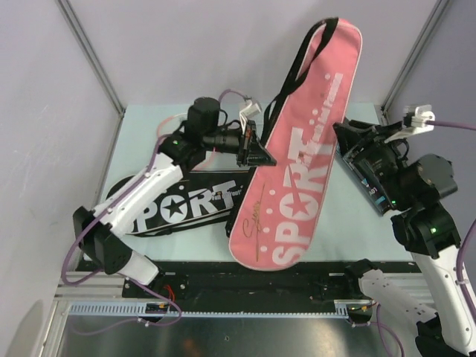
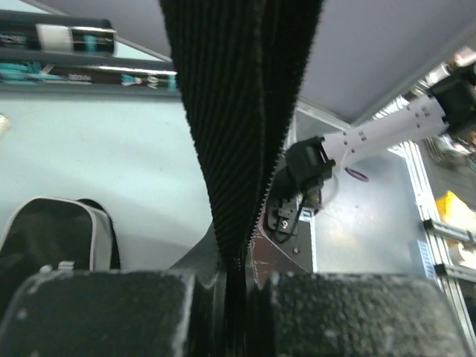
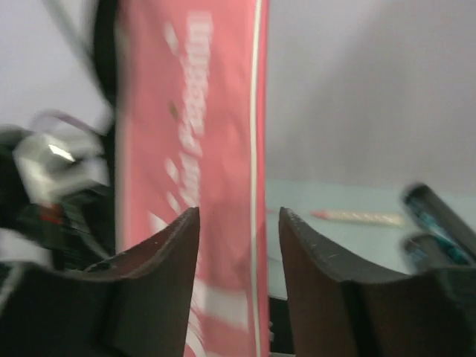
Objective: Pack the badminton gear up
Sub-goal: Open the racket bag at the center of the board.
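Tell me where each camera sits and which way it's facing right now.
Top external: above and behind the robot, looking down on the table; left arm and right arm show.
Left wrist: on the left gripper, facing along its clamped black strap toward the tubes.
Right wrist: behind the open right gripper, facing the pink bag.
Shared: the tubes appear in all three.

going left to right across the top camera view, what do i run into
black bag → pink bag → right arm. The left arm is left out, as it lies across both bags.
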You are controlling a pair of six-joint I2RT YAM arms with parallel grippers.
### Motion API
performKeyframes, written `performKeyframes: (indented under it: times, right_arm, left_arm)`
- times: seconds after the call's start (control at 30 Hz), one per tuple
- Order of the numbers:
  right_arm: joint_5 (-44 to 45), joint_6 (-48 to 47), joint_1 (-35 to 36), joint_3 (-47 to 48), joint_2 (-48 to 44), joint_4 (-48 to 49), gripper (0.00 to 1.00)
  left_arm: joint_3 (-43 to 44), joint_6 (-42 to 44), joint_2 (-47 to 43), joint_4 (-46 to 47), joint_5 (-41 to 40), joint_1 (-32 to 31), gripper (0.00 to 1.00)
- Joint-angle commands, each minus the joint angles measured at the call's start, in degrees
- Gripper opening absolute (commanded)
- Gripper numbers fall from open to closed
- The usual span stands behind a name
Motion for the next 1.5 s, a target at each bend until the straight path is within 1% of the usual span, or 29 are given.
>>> performKeyframes:
  times: [0.0,0.03,0.1,0.13,0.2,0.23,0.3,0.33,0.4,0.43,0.47,0.5,0.6,0.63,0.67,0.7,0.77,0.8,0.83,0.9,0.97,1.0,1.07,1.1,1.17,1.2,1.23,1.4,1.47]
  right_arm:
    - [14.6,-5.3,0.2,0.6,4.9,-11.9,0.6]
    - [14.1,-6.1,0.3,0.6,5.8,-13.8,0.76]
    - [13.4,-6.6,0.4,0.5,7.1,-15.0,0.92]
    - [12.3,-7.1,0.4,0.5,8.2,-15.5,0.98]
    - [11.5,-9.5,0.5,0.6,8.8,-15.8,1.0]
    - [10.8,-10.5,0.4,0.7,8.8,-15.0,1.0]
    - [8.2,-14.3,0.2,0.9,8.4,-12.8,1.0]
    - [2.5,-16.8,0.0,1.1,8.6,-9.2,1.0]
    - [-4.5,-22.8,0.1,2.2,9.6,-4.8,1.0]
    - [-11.2,-24.2,0.1,2.8,10.4,-0.7,1.0]
    - [-13.8,-25.3,-0.4,3.6,12.2,1.2,1.0]
    - [-20.0,-26.9,-1.0,5.1,13.5,3.0,1.0]
    - [-32.6,-27.8,-5.1,8.7,18.7,9.4,1.0]
    - [-33.3,-28.3,-5.4,9.9,19.7,10.4,1.0]
    - [-32.4,-28.3,-5.8,11.2,21.8,11.2,1.0]
    - [-27.2,-27.5,-6.3,15.4,23.3,10.6,1.0]
    - [-22.8,-21.9,-7.6,26.9,29.2,1.8,1.0]
    - [-13.7,-17.5,-6.9,32.7,35.6,-8.2,0.92]
    - [-7.3,-5.8,-6.4,42.6,37.9,-13.2,0.9]
    - [1.0,7.3,-5.3,46.2,39.9,-23.6,0.88]
    - [1.3,18.6,-2.6,32.4,35.2,-18.3,0.88]
    - [3.0,21.1,-1.5,27.3,32.6,-10.7,0.88]
    - [6.4,25.0,2.3,19.5,28.0,-7.5,0.87]
    - [9.5,25.2,3.2,19.1,27.7,-8.6,0.86]
    - [10.2,26.3,6.1,16.9,27.7,-7.9,0.82]
    - [9.6,26.5,7.5,15.6,27.8,-5.0,0.74]
    - [9.6,27.0,9.0,15.3,28.9,-4.6,0.72]
    - [11.7,27.9,13.4,15.3,33.5,-2.5,0.69]
    - [13.0,29.1,14.1,14.8,35.0,-2.8,0.64]
  left_arm:
    - [17.3,5.4,-3.3,-24.8,-14.1,0.4,0.0]
    - [20.0,6.5,-2.2,-34.1,-19.8,0.4,0.0]
    - [27.1,8.9,0.2,-42.7,-27.1,0.4,0.0]
    - [28.3,11.6,0.6,-48.2,-33.3,0.5,0.0]
    - [29.3,13.8,1.3,-52.9,-39.7,0.6,0.0]
    - [29.2,17.1,1.3,-54.0,-41.9,0.6,0.0]
    - [26.8,18.7,0.3,-54.4,-46.5,0.6,0.0]
    - [26.0,19.6,0.1,-54.4,-47.2,0.6,0.0]
    - [24.6,20.0,0.3,-54.1,-45.7,0.5,0.0]
    - [24.5,19.8,0.9,-54.2,-45.8,0.3,0.0]
    - [24.3,19.7,1.3,-54.3,-46.3,0.0,0.0]
    - [24.0,19.7,1.6,-54.2,-46.2,-0.2,0.0]
    - [21.4,19.7,1.8,-53.5,-44.0,-1.3,0.0]
    - [20.7,19.9,1.8,-53.3,-43.9,-1.7,0.0]
    - [19.1,19.8,1.5,-52.7,-43.5,-2.4,0.0]
    - [18.6,19.6,1.3,-51.7,-44.0,-2.7,0.0]
    - [17.8,18.9,0.3,-50.6,-45.0,-3.5,0.0]
    - [17.5,17.1,0.1,-49.1,-46.9,-3.5,0.0]
    - [17.4,15.5,0.1,-48.4,-48.4,-3.5,0.0]
    - [17.4,9.5,0.2,-45.4,-52.0,-3.5,0.0]
    - [17.4,4.3,0.8,-43.4,-58.4,-3.5,0.0]
    - [17.7,-0.5,1.8,-42.6,-59.8,-3.5,0.0]
    - [19.4,-5.4,3.4,-42.6,-62.5,-3.5,0.0]
    - [19.7,-8.2,4.0,-42.6,-61.9,-3.5,0.0]
    - [20.0,-10.2,5.1,-42.6,-59.7,-3.7,0.0]
    - [20.1,-12.0,5.3,-42.5,-59.2,-3.7,0.0]
    - [20.2,-12.4,5.8,-42.5,-58.9,-4.0,0.0]
    - [20.7,-12.7,6.2,-42.3,-58.1,-4.3,0.0]
    - [20.4,-13.0,5.8,-42.0,-58.5,-4.3,0.0]
